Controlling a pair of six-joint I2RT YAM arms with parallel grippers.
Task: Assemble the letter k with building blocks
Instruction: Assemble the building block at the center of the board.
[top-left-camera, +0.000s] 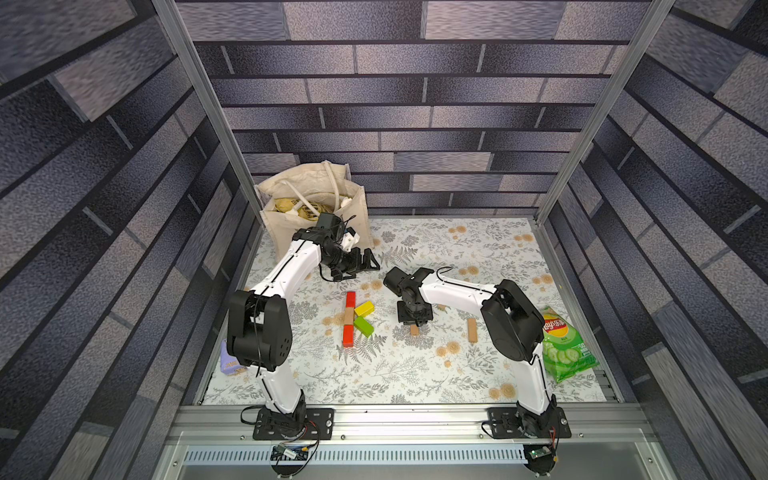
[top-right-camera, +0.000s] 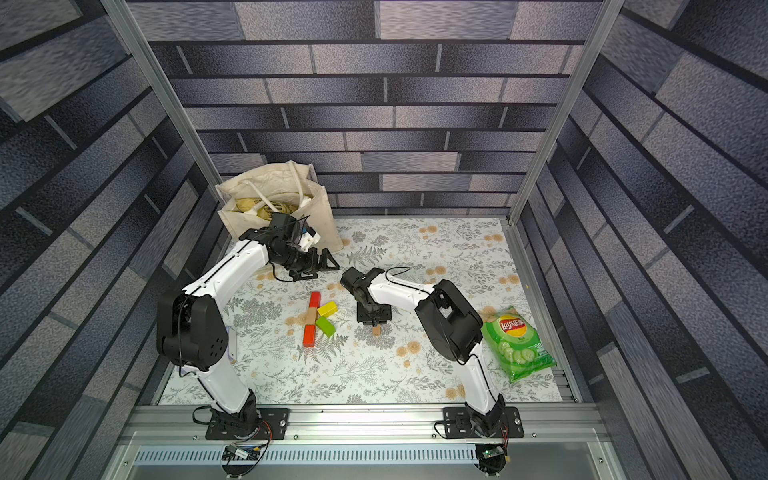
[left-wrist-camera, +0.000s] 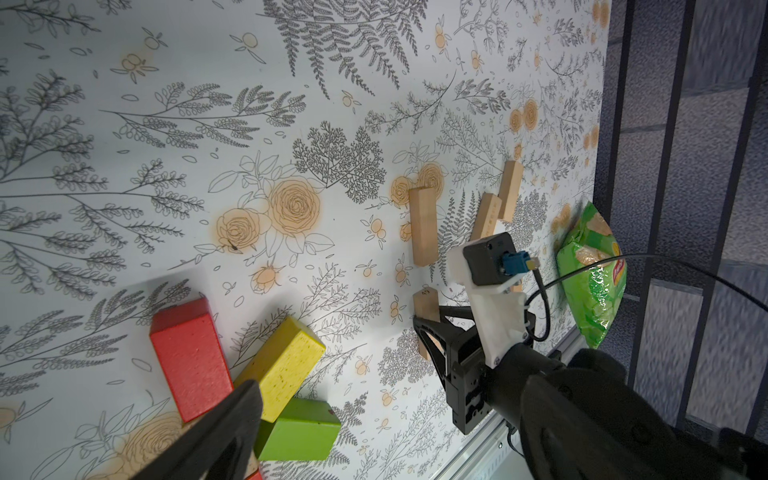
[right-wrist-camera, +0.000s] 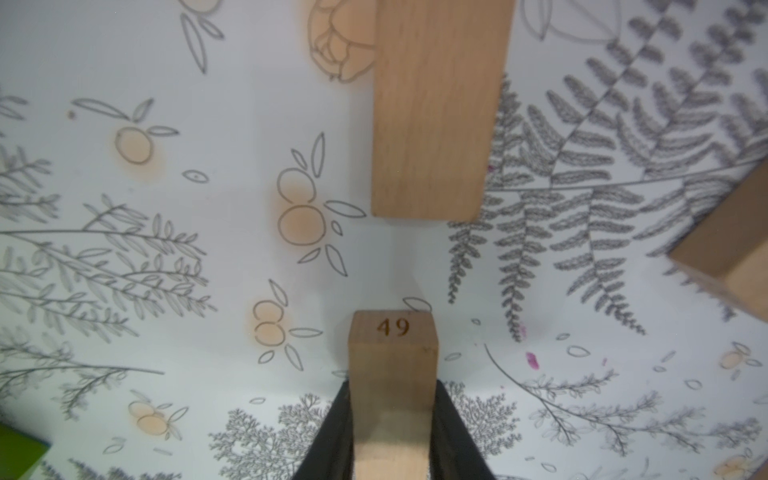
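Near edge: one purple tissue pack (top-left-camera: 230, 362) at 8 o'clock, half hidden by the left arm. One green chip bag (top-left-camera: 562, 351) at 4 o'clock, "Lay's" logo readable, smaller print too small to read.

Centre, a bit toward 9 o'clock: the letter k (top-left-camera: 353, 318) lies flat on the floral tabletop (top-left-camera: 415, 374), five blocks. Its spine is near red block (top-left-camera: 348, 336), tan spine block (top-left-camera: 348, 316) and far red block (top-left-camera: 350, 299). Yellow block (top-left-camera: 364, 308) and green block (top-left-camera: 363, 326) slant off the middle toward 3 o'clock. Count: 2 red, 1 yellow, 1 green.

Just to the 3 o'clock side of the k, right gripper (top-left-camera: 414, 323) points straight down, fingers (right-wrist-camera: 453, 436) pinched narrow on the sides of the held tan block (top-left-camera: 414, 330). Cannot tell if it touches the table. "49" on its end reads only in the right wrist view.

A top view shows one loose tan block (top-left-camera: 472, 330) toward 3 o'clock. The left wrist view shows four loose tan blocks (left-wrist-camera: 423, 224) (left-wrist-camera: 486, 214) (left-wrist-camera: 510, 189) beyond the held one. The right wrist view shows two. Tan total seen: 6.

Farther, 11 o'clock: left gripper (top-left-camera: 374, 261) hovers above the table, fingers spread wide, holding nothing. Far corner, 11 o'clock: one beige canvas tote bag (top-left-camera: 316, 199), contents unclear.
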